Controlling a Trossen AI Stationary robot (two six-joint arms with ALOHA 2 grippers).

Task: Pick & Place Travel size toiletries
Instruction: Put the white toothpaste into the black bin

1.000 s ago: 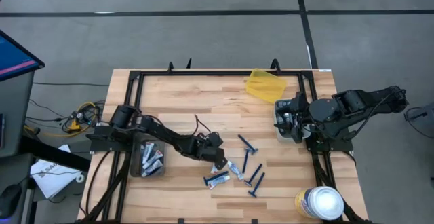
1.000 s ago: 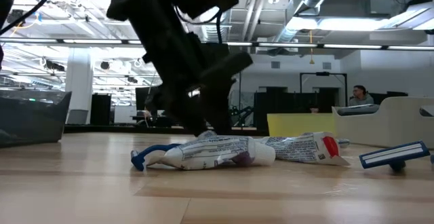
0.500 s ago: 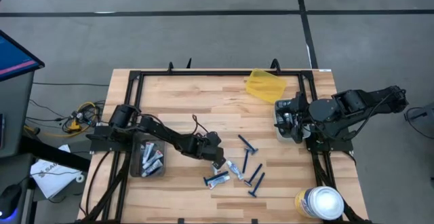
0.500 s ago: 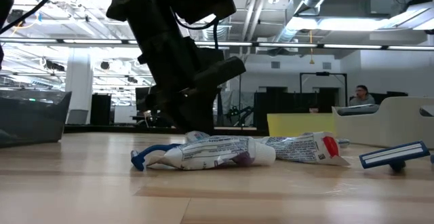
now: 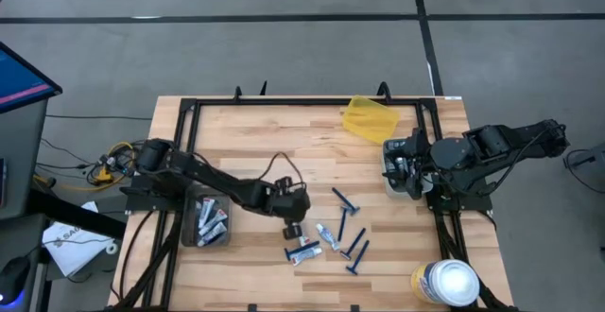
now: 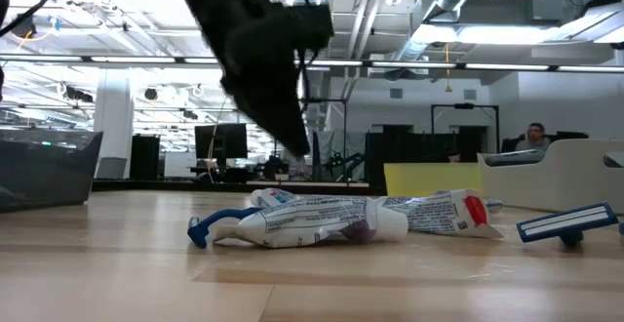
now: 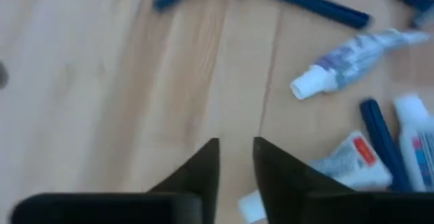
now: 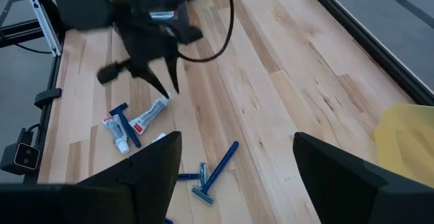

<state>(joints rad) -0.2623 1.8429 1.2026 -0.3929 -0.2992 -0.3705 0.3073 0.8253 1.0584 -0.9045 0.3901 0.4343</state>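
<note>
Three white-and-blue squeeze tubes [image 5: 304, 252] [image 5: 326, 234] lie flat on the wood among several dark-blue razors [image 5: 345, 199]. In the low view the tubes [image 6: 312, 222] lie side by side with a razor [image 6: 565, 222] to their right. My left gripper [image 5: 294, 231] hangs above the table just left of the tubes, fingers pointing down, open by a narrow gap and holding nothing [image 7: 236, 159]. My right gripper [image 5: 392, 170] waits partly open [image 8: 237, 170] at the table's right side over a white tray. No dark oval pods show.
A dark bin [image 5: 210, 219] on the table's left holds several tubes. A yellow bag [image 5: 369, 118] lies near the far edge. The large white-lidded canister [image 5: 444, 282] stands at the near right corner. A black frame [image 5: 189, 142] borders the table. Bare wood lies between bin and tubes.
My left gripper has risen from just behind the tubes, moved a little toward the table's left edge and tipped. The tubes were nudged: the front one now lies slightly farther right in the low view and a cap shows behind it.
</note>
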